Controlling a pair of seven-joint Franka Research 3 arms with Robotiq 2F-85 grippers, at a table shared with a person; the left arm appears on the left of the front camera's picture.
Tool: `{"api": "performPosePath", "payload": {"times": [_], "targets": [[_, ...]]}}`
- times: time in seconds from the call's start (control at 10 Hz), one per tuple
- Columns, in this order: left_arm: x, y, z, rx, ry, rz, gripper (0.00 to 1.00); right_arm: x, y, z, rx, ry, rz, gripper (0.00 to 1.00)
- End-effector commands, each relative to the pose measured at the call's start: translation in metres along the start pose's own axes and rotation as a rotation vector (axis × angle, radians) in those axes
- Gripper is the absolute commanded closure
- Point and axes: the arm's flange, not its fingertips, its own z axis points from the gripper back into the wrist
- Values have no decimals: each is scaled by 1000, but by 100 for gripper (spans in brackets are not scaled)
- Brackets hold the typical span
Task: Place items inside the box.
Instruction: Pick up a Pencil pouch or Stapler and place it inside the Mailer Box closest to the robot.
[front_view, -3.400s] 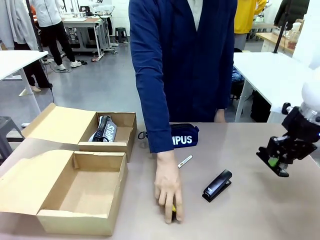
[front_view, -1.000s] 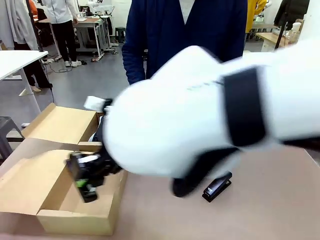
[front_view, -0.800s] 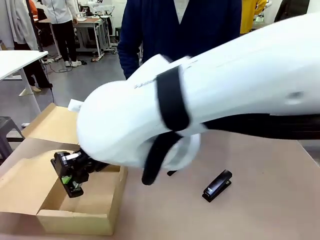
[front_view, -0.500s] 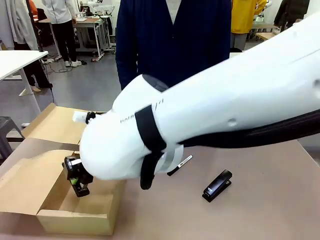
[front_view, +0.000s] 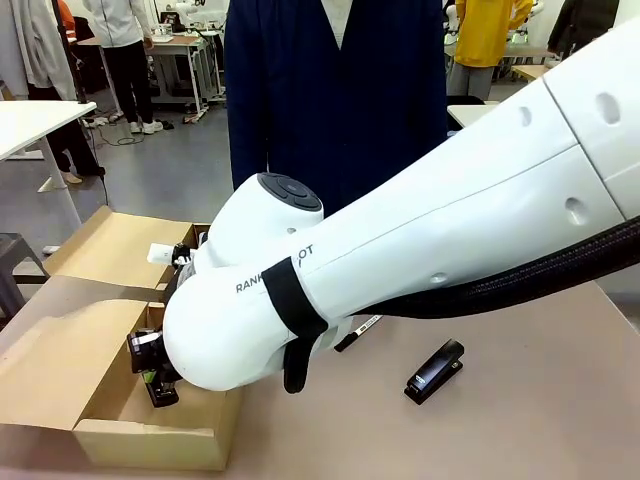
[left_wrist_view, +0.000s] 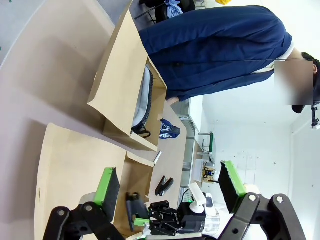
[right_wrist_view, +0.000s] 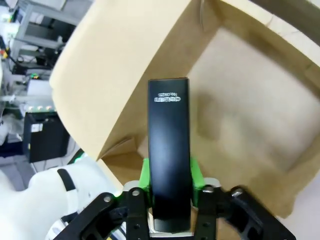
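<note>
**Near box** (front_view: 150, 445): open carton with its lid flap laid back. The floor is bare where it shows.

**Right gripper** (front_view: 157, 380): reaches down inside the near box. Its green pads are clamped on both flanks of a stapler.

**Held stapler:** black face with small print is turned to the wrist camera. Its tip points at the near box's floor, and contact cannot be made out.

**Left gripper** (left_wrist_view: 169, 182): jaws spread wide with nothing between them, held clear of the near box.

**Far box** (left_wrist_view: 127, 141): stands just behind the near box, with the grey pouch (left_wrist_view: 142, 100) lying inside it.

**Navy pouch** (left_wrist_view: 168, 131): on the table beyond the near box, outside both cartons.

**Marker** (front_view: 358, 334): on the table to the right of the near box.

**Other stapler** (front_view: 435, 370): on the table further right of the near box, well apart from it.

**Person** (front_view: 335, 100): stands at the table's far side, behind the near box.

**Status, as judged:**
- One pouch is boxed.
- The held stapler is at the point of delivery, not yet let go.
- The navy pouch, marker and other stapler are outstanding.
</note>
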Motion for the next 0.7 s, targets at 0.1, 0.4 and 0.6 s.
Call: {"api": "performPosePath", "payload": {"times": [0.1, 0.4, 0.6], "targets": [[0, 1, 0, -13, 1, -20, 0, 4, 9, -5, 24, 11, -30, 0], [0, 1, 0, -13, 1, -20, 0, 3, 1, 3, 105, 13, -49, 0], [0, 1, 0, -13, 1, -20, 0, 1, -1, 7, 106, 5, -50, 0]]}}
